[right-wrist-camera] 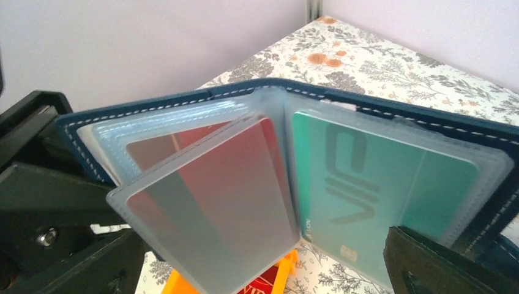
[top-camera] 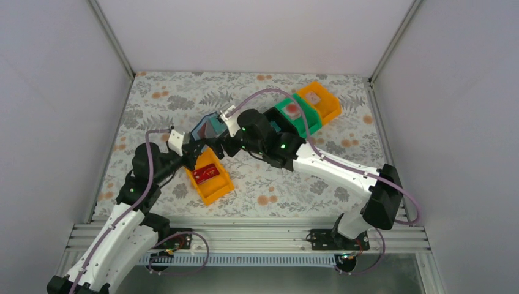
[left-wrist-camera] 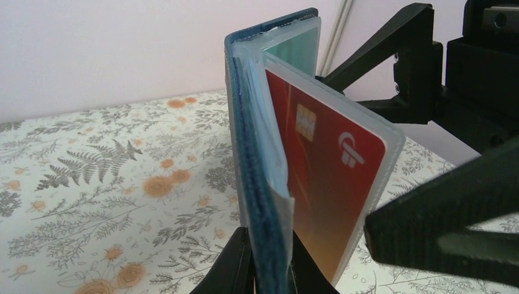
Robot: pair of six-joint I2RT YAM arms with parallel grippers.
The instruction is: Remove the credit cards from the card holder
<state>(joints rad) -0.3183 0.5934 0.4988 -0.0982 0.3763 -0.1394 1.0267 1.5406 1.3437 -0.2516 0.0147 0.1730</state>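
In the air near the closer orange bin (top-camera: 220,187), the card holder (left-wrist-camera: 254,208) stood open. Its navy stitched cover was pinched from below by the closed left gripper (left-wrist-camera: 269,263). Pale clear sleeves fanned out, one holding a red card (left-wrist-camera: 330,184), another a teal card (right-wrist-camera: 379,190). The right gripper (top-camera: 215,139) had its jaws spread wide and held nothing.

"VIP" on the teal card (right-wrist-camera: 379,184) (sideways, sleeved)
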